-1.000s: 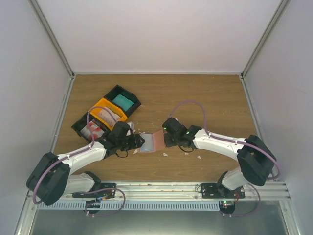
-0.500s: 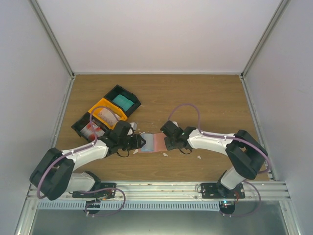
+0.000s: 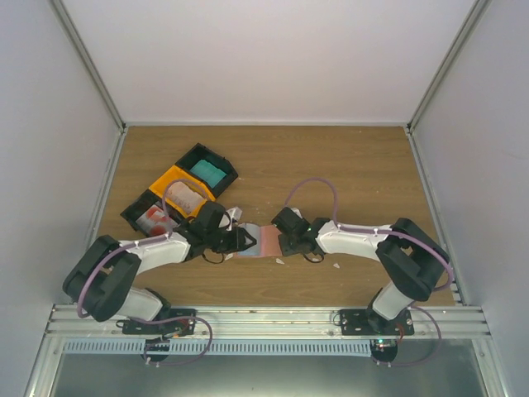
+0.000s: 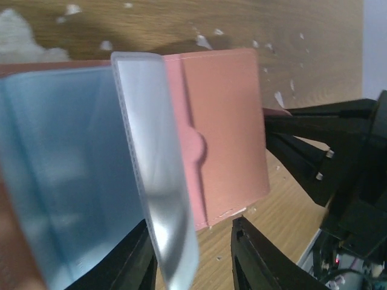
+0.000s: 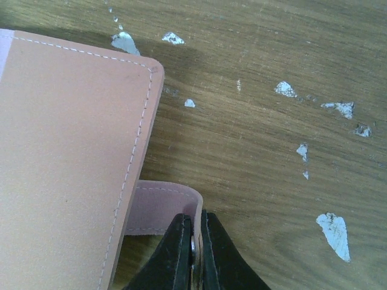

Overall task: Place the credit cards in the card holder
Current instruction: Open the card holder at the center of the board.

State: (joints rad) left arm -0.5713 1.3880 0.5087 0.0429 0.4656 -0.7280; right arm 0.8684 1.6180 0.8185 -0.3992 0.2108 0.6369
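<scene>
The salmon-pink card holder [image 3: 269, 241] lies open on the wooden table between my two grippers. In the left wrist view its pink inner pocket [image 4: 224, 127] faces up, with a teal-blue card [image 4: 60, 169] lying against its left half. A pale glossy card [image 4: 154, 163] stands tilted between the fingers of my left gripper [image 4: 190, 226]. It rests by the left finger, and a gap shows to the right one. My right gripper [image 5: 196, 241] is shut on the holder's pink strap [image 5: 163, 205], beside the holder's stitched cover [image 5: 66, 151].
At the back left an orange bin [image 3: 183, 194] sits between a black bin holding something teal [image 3: 207, 172] and a black bin with red and white items [image 3: 149, 219]. Small white scraps [image 5: 332, 232] are scattered on the wood around the holder.
My left gripper's jaws have narrowed around the pale card and the arm has crept toward the holder. The right arm has lowered toward the table, still pinching the strap.
</scene>
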